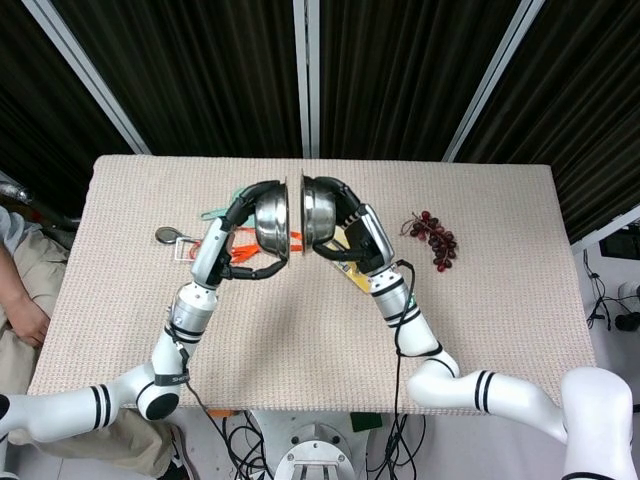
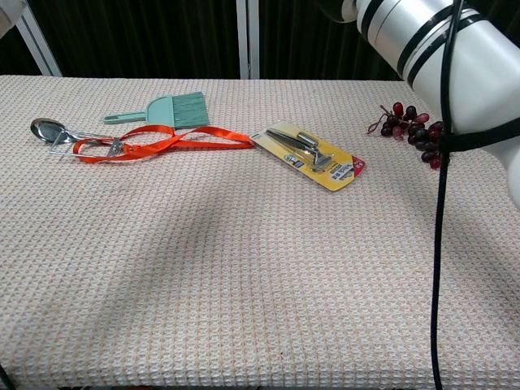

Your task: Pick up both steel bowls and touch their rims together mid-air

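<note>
In the head view two steel bowls hang high above the table, tipped on their sides with their openings facing each other. The left bowl [image 1: 272, 217] is gripped by my left hand [image 1: 245, 215], fingers wrapped around its back and rim. My right hand [image 1: 345, 212] holds the right bowl [image 1: 318, 213] the same way. A thin gap shows between the two rims near the middle. The chest view shows neither bowl nor hand, only my right arm [image 2: 439, 57] at the top right and a bit of my left arm at the top left.
On the table lie a teal brush [image 2: 166, 110], a spoon [image 2: 47, 130], an orange strap [image 2: 154, 144], a yellow carded tool [image 2: 312, 152] and a bunch of dark grapes [image 2: 414, 132]. A person's leg [image 1: 18, 290] shows at the left edge.
</note>
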